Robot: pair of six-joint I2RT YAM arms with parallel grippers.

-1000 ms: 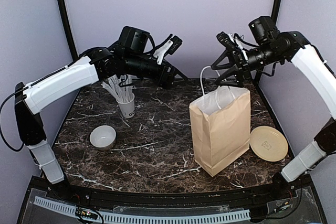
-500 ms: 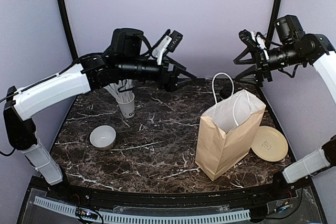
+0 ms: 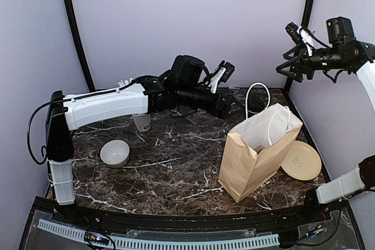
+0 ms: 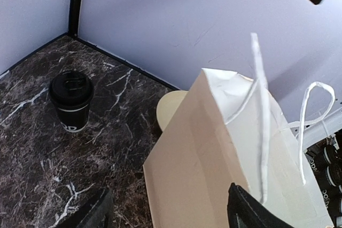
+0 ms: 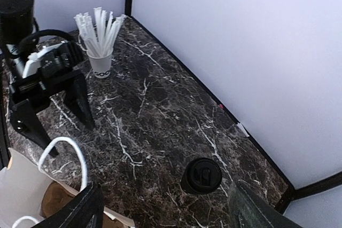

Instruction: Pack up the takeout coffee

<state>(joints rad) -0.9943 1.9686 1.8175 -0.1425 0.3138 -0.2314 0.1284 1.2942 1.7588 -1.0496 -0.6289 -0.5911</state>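
Reaching across the dark marble table (image 3: 176,162), the left pincer (image 4: 166,198) hovers at the tall brown paper bag (image 3: 252,156), jaws spread wide, holding nothing. A second ago it hung back by the white cup of white sticks (image 5: 100,52). The right pincer (image 3: 291,51), then at the bag's mouth, has lifted clear, likewise wide and empty. Bag now leans, mouth gaping: ready for loading, I judge. The small black lidded paper coffee cup (image 4: 71,101) stands to the right of the left pincer, apparently just behind the bag. Upright, long axis vertical, lid skyward; unpacked.
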